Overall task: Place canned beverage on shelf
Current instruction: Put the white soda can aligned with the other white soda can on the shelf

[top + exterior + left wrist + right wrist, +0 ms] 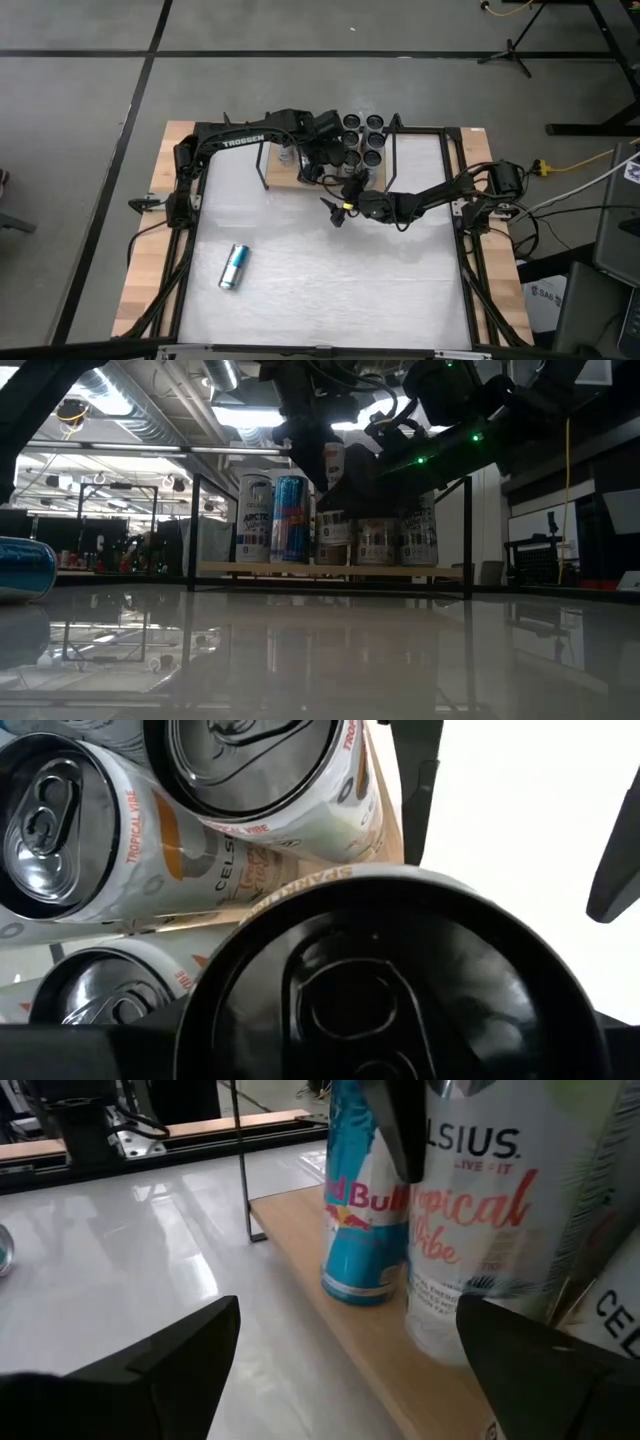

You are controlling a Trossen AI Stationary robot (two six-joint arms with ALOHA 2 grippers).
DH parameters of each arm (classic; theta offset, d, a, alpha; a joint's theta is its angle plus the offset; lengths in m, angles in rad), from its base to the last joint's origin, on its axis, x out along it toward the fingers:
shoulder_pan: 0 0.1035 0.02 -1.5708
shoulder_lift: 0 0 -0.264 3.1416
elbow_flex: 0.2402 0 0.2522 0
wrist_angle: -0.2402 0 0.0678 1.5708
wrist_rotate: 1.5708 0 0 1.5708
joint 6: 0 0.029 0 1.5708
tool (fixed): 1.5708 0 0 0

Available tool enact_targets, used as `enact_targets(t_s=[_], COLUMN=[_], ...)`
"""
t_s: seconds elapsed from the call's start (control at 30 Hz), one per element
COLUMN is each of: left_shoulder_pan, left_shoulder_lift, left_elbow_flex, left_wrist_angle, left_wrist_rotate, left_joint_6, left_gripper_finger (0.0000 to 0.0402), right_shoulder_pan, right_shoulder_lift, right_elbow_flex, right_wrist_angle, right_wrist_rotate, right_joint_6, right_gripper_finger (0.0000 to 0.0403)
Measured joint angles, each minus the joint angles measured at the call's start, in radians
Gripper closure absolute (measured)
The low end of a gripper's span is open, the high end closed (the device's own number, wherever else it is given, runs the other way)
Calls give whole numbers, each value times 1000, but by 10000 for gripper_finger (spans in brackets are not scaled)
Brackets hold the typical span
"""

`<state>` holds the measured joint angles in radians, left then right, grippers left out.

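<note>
While standing over the shelf (330,170) at the table's far edge, left gripper (318,152) pinching a white can (480,1220) by its sides, fingers (398,1125) down the can's flank (lid filling the left wrist view). Can upright on the wooden board, just beside a blue can (362,1210) and in front of a cluster of more cans (364,138). Right gripper (340,212) near the shelf's front edge, low over the table (330,280), fingers spread, holding nothing. Another blue can (234,266) lying on its side, well apart, near the left front of the table.
</note>
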<state>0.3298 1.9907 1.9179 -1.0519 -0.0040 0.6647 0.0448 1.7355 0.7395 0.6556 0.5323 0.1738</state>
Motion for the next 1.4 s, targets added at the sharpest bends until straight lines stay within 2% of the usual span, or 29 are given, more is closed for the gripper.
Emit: enact_targets(t_s=[0.63, 1.4], left_shoulder_pan=[-1, -3], left_shoulder_lift=[0, 1], left_elbow_flex=[0, 0], left_wrist_angle=[11, 23], left_wrist_rotate=[-1, -1], left_joint_6=[-9, -8], left_gripper_finger=[141, 94], right_shoulder_pan=[0, 0], right_shoulder_lift=[1, 1], right_elbow_flex=[0, 0], right_wrist_angle=[0, -1], right_wrist_rotate=[-1, -1], right_joint_6=[0, 0], right_gripper_finger=[40, 40])
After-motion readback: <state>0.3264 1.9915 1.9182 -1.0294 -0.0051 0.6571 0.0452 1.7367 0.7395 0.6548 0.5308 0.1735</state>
